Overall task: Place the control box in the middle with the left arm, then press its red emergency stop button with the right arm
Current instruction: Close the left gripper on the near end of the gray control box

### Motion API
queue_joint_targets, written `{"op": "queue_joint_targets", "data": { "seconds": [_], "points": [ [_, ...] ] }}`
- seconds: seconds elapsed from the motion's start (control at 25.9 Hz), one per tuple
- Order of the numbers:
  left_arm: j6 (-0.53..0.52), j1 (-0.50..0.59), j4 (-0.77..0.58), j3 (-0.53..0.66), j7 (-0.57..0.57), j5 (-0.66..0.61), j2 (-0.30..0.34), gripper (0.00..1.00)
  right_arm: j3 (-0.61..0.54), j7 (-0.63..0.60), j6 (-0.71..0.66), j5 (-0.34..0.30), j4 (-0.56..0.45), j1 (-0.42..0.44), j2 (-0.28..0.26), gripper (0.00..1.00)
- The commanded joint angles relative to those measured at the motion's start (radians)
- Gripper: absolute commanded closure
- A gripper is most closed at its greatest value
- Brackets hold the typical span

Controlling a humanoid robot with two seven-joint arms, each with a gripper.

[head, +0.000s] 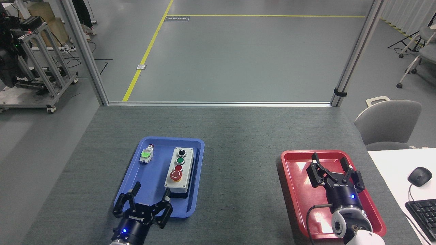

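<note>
- The box [179, 172] is seen lying in the right half of the blue tray [150, 200], long axis running away from the robot, grey lid uppermost.
- Four controls are observed in a row on the lid: black knob farthest, then green button, small red button, and the stop button [175, 175] nearest, with its yellow collar.
- A small silver switch [146, 154] with a green block is noted in the far left part of the same tray, apart from the box.
- The left gripper [150, 197] is seen over the near edge of the blue tray, fingers spread wide with nothing between them. One fingertip is seen just beside the near end of the box; contact cannot be confirmed.
- The right gripper [330, 164] is seen over the red tray [293, 177], fingers spread apart and empty. A thin dark cable is looped beside its white wrist.
- The middle [242, 177] of the table, between the two trays, is bare grey felt.
- A white desk [391, 163] with a mouse [419, 176] and a keyboard [422, 214] is recorded at the right edge.
</note>
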Motion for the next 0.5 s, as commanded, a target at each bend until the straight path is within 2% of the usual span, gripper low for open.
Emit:
{"op": "queue_joint_targets", "data": {
  "seconds": [0.0,0.27,0.46],
  "points": [
    [0.054,-0.040,0.124,-0.028,-0.022,-0.169,-0.071,0.01,0.000,-0.001,0.002,0.000,0.000,0.000,0.000,0.00],
    [0.060,-0.115,0.244,-0.028,-0.134,-0.166,-0.094,0.01,-0.001,-0.001,0.003,0.000,0.000,-0.002,0.006,0.00],
    [0.060,-0.165,0.274,-0.021,-0.196,-0.138,-0.102,0.01,0.000,-0.001,0.003,0.000,0.000,-0.005,0.009,0.00]
  ]
}}
